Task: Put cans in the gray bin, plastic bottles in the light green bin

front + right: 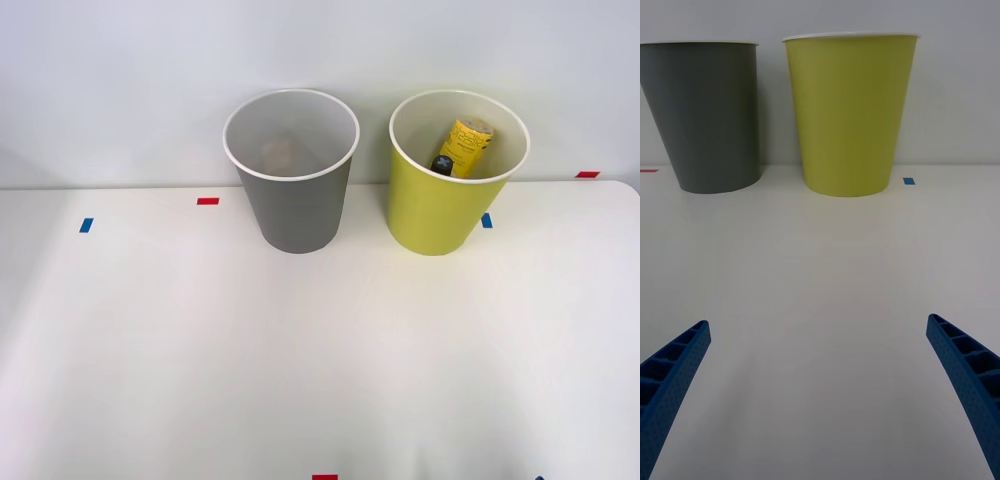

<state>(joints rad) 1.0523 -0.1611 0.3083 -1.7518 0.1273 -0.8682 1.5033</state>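
The gray bin (295,215) stands upright at the back of the white table, left of the light green bin (440,210). A plastic bottle (462,146) with a yellow label and dark cap leans inside the light green bin. Low inside the gray bin lies a dim reddish shape (278,152), too faint to confirm as a can. In the right wrist view, my right gripper (818,322) hangs open and empty over bare table, well short of the gray bin (711,112) and the light green bin (850,112). Its blue ribbed fingers (674,367) sit wide apart.
Small red tape marks (207,201) and blue tape marks (86,225) dot the table around the bins. A pale wall rises right behind the bins. The table's right corner curves off near a red mark (587,174).
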